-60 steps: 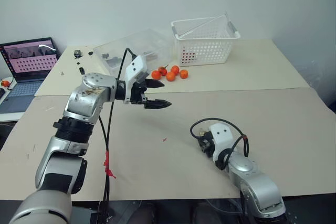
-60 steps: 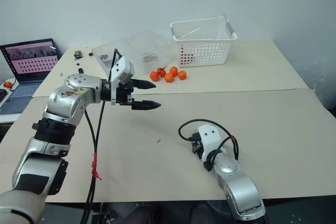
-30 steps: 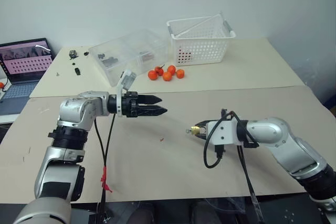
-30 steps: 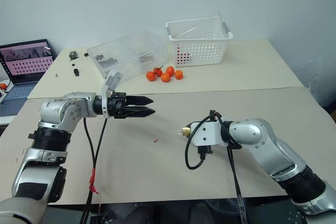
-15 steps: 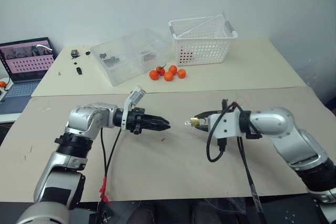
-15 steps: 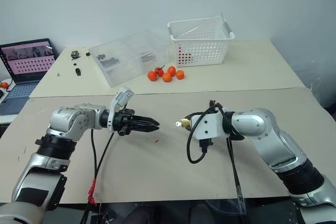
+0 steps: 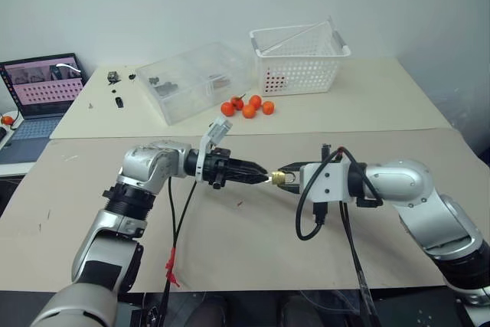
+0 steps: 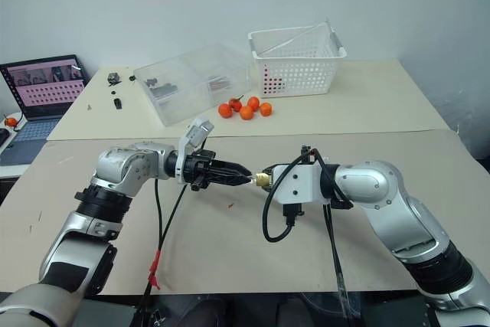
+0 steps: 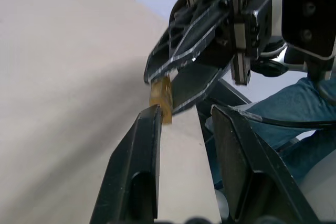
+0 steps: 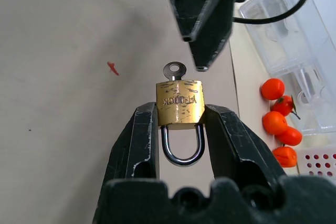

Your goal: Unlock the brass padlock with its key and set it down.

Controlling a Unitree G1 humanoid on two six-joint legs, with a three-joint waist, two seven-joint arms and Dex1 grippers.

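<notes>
Right gripper [image 10: 181, 129] raised off table [image 7: 398, 112], clamped on brass padlock [image 10: 180, 104], shackle back between fingers, key [image 10: 174, 70] sticking out front. Left gripper [image 8: 243, 178] now nose to nose with right one, narrowed from wide spread a second ago; fingertips [image 10: 205, 51] just beyond key bow, gap visible, key not pinched yet. Means approach finished: next, grip key bow and turn. Oranges [image 7: 249, 106] well beyond both, untouched.

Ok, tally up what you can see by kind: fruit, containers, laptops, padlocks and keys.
Orange fruits: 6
White basket: 1
Clear plastic box: 1
Laptop: 1
Brass padlock: 1
Key: 1
Total: 11
</notes>
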